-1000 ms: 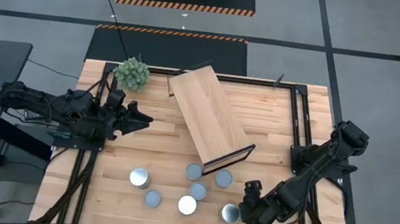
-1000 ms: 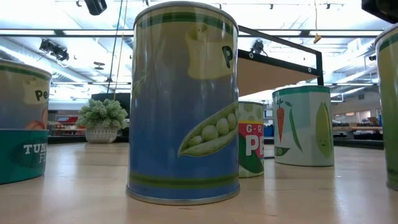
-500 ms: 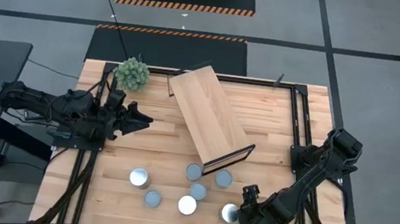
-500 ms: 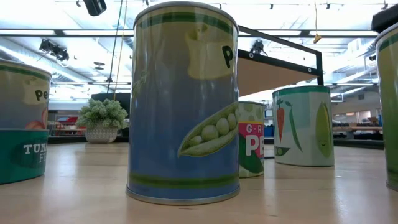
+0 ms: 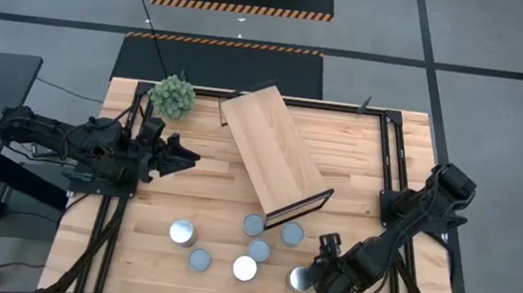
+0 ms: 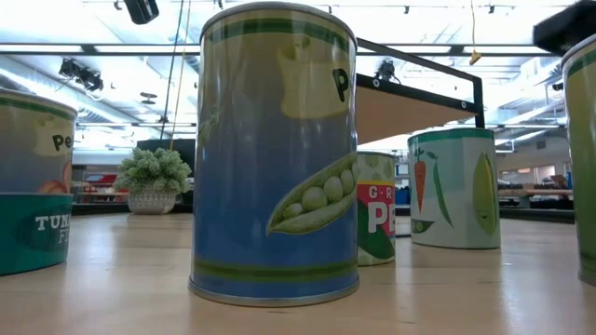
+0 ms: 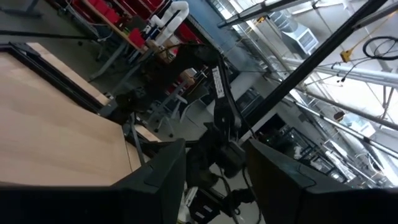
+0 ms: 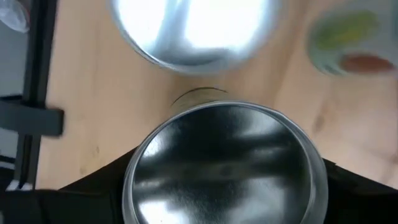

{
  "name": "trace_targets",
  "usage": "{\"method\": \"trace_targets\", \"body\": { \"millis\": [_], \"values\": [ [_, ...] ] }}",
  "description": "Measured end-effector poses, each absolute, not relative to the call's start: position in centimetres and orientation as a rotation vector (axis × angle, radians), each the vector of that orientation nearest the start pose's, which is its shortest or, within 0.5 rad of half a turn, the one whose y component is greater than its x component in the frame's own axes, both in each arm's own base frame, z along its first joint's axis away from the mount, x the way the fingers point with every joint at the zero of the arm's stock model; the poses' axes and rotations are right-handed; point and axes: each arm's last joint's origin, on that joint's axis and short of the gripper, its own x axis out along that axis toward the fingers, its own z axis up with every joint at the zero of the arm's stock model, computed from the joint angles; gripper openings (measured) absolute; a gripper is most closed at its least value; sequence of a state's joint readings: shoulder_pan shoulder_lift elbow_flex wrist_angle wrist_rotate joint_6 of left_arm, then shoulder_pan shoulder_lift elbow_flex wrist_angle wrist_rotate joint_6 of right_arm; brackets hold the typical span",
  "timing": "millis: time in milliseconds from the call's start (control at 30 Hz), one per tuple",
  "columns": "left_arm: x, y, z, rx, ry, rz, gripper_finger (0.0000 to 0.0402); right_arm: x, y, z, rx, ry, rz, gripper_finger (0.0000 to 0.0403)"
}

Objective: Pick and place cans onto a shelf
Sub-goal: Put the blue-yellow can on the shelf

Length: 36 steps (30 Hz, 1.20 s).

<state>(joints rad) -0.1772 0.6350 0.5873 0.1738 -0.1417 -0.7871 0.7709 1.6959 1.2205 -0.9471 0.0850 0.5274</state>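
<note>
Counter: slatted light wood, seen from above.

Shelf: long plank unit lying diagonally across the counter, its dark frame end toward the cans; nothing rests on it.

Cans: seven upright on the counter just beyond the frame end, all closed, contents hidden. Pea-labelled can stands nearest the low camera.

Right gripper: at the near right can, jaws to either side of its silvery top; whether they press on it cannot be told.

Left gripper: held above the counter's left side, well apart from the cans, jaws partly apart, holding nothing.

Plant ball: far left corner.
</note>
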Motion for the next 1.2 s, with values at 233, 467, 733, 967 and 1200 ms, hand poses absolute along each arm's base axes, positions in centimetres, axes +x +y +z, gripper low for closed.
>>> {"method": "trace_targets", "body": {
  "millis": [233,467,733,967,1200],
  "values": [
    [14.9,-2.2,32.0,-0.822,-0.114,-0.06,0.0174,22.0,18.3,26.7,0.018,1.337,0.244,0.0305],
    [14.9,-2.0,32.1,-0.825,-0.132,-0.017,0.0174,22.2,14.6,33.9,0.148,1.217,0.215,0.0305],
    [15.0,-1.1,32.0,-0.818,-0.156,0.044,0.0174,25.1,11.8,39.7,0.203,1.088,0.139,0.0305],
    [15.1,0.2,31.8,-0.792,-0.165,0.133,0.0174,27.9,7.9,42.0,0.102,1.042,0.011,0.0305],
    [15.0,1.0,31.6,-0.693,-0.158,0.202,0.0174,30.0,2.4,41.7,0.082,1.04,-0.096,0.0305]
  ]
}}
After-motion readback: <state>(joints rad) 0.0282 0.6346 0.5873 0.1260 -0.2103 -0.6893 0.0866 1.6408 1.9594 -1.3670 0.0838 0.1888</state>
